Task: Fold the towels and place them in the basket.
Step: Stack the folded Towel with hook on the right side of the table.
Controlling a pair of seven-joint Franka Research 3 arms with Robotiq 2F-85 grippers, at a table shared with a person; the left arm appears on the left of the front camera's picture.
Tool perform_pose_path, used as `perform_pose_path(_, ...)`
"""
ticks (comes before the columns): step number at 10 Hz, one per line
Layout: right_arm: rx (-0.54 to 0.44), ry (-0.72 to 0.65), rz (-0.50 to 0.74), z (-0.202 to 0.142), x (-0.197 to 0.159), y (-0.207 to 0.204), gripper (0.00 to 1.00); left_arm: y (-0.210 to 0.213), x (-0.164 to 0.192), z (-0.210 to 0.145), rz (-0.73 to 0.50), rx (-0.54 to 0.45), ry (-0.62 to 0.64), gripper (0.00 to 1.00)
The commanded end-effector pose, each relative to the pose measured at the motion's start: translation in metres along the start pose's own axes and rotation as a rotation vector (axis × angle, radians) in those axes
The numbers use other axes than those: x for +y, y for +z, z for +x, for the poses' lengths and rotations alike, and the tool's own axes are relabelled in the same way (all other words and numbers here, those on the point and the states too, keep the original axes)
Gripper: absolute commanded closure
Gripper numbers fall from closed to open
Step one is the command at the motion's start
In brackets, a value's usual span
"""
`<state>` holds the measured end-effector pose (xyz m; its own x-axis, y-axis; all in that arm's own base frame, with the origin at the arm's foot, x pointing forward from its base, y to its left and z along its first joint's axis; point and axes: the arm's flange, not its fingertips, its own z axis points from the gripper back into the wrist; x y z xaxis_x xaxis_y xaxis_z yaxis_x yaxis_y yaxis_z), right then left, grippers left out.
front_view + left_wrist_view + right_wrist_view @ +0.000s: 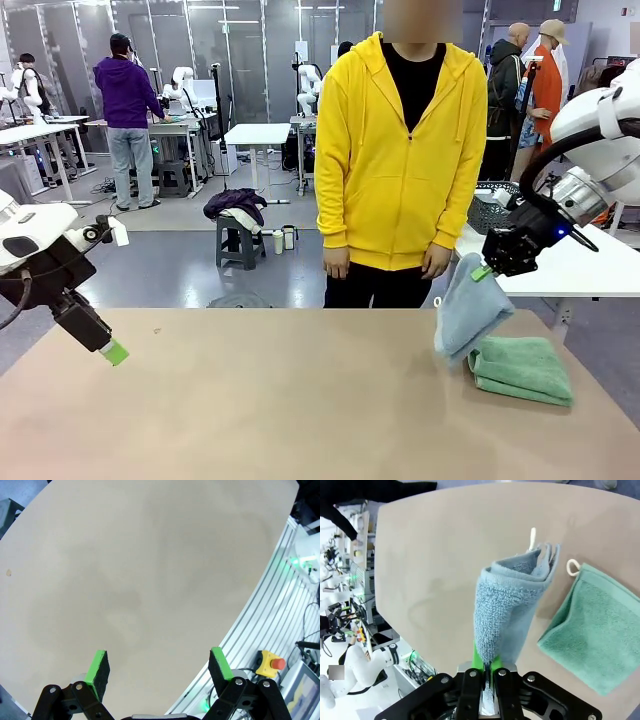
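Over the desk's [250, 400] right side: right gripper [484, 270] jaws clamped on folded pale grey-blue terry towel [468, 315], hanging lifted | folded mint green terry towel [522, 368] lies beside | step: laying onto the mint green towel | next: release | left gripper [159, 666] jaws apart, idle.

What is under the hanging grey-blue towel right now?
The right gripper holds the grey-blue towel up over the table. Its lower end hangs beside the folded mint green towel, apparently overlapping that towel's near edge; whether they touch is unclear.
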<state>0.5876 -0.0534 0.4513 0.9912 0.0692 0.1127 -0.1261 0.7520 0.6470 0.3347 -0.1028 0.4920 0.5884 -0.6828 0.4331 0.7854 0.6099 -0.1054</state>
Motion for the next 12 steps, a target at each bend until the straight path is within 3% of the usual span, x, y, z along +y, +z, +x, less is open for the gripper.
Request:
perform_pose_path(1,-0.026,-0.008,0.053,0.011,-0.024,0.005,0.95,-0.001,-0.001,0.0,0.011,0.008,0.009,0.0)
perform_pose_path(8,-0.026,-0.16,-0.131,0.006,-0.089,0.002,0.93,-0.001,-0.001,0.0,0.011,0.008,0.009,0.0)
perform_pose_path(11,0.038,-0.236,-0.218,0.001,-0.114,0.0,0.87,-0.001,-0.001,0.0,0.011,0.008,0.009,0.0)
perform_pose_path(12,0.031,-0.26,-0.234,0.001,-0.116,0.0,0.71,-0.001,-0.001,0.0,0.011,0.008,0.009,0.0)
